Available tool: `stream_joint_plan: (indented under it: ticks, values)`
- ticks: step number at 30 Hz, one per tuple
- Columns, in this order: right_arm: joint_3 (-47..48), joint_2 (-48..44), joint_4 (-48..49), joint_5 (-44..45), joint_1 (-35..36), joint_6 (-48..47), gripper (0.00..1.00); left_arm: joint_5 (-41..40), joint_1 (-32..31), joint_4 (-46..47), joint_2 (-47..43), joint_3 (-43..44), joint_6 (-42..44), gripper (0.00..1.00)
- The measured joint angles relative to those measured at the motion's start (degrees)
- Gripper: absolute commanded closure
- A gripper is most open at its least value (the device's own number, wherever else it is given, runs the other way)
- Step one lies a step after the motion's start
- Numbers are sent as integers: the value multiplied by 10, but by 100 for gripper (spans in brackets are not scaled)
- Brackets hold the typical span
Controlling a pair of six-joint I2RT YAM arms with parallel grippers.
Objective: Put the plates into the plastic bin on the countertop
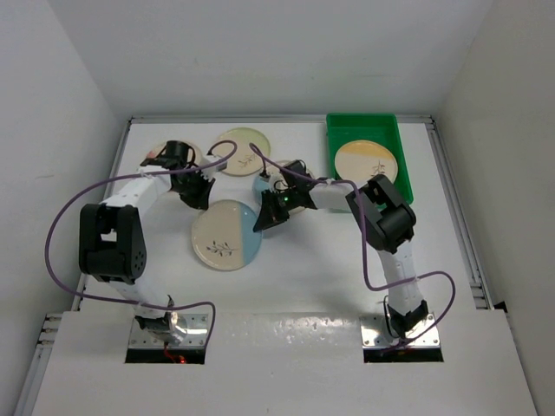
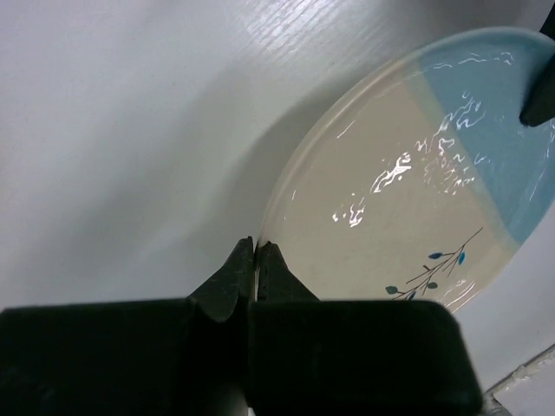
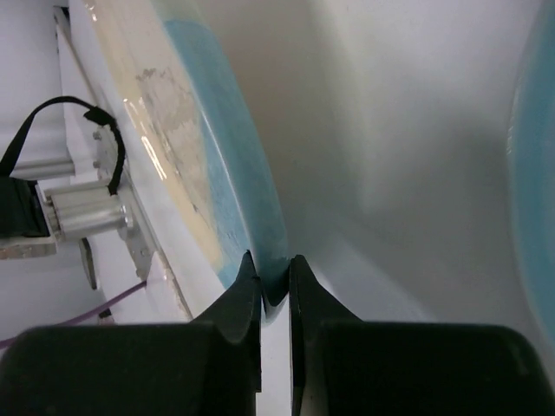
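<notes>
Cream-and-blue, the nearest plate [image 1: 224, 238] is at the middle of the countertop [image 1: 312, 260] — the left gripper [image 2: 256, 258] is pinched onto its cream rim, and the right gripper [image 3: 274, 276] is clamped on its blue edge from the other side. Beyond it, a pale green plate [image 1: 243, 149] sits near the back rim. Farthest right, the green plastic bin [image 1: 362, 124] holds one cream plate [image 1: 366, 160] — well apart from the gripped one.
</notes>
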Motion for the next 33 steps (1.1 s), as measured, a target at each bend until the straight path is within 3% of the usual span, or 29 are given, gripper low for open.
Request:
stream_joint_plan:
  ticks: [2,5,6,8,11,17,22,26,33]
  values:
    - [-15,-9,12,-3,-3,9,100,1,0,1,1,0,0,100]
    - [-31,-37,12,0,-9,15,100,5,0,2,1,4,-4,64]
    - [-33,-52,3,4,-14,20,100,7,6,-3,1,14,-12,46]
    - [-34,-83,-14,21,-37,28,100,20,20,-9,2,44,-28,38]
    - [-34,-137,-22,28,-99,47,100,34,66,0,2,97,-62,36]
    - [-65,-257,48,82,-309,135,100,14,157,31,10,151,-132,35]
    - [-142,-283,110,168,-461,224,100,-9,194,34,46,156,-173,35]
    - [-188,-269,91,211,-506,255,100,-21,205,31,65,156,-186,35]
    - [-199,-234,69,199,-498,265,100,-33,211,33,73,156,-187,35]
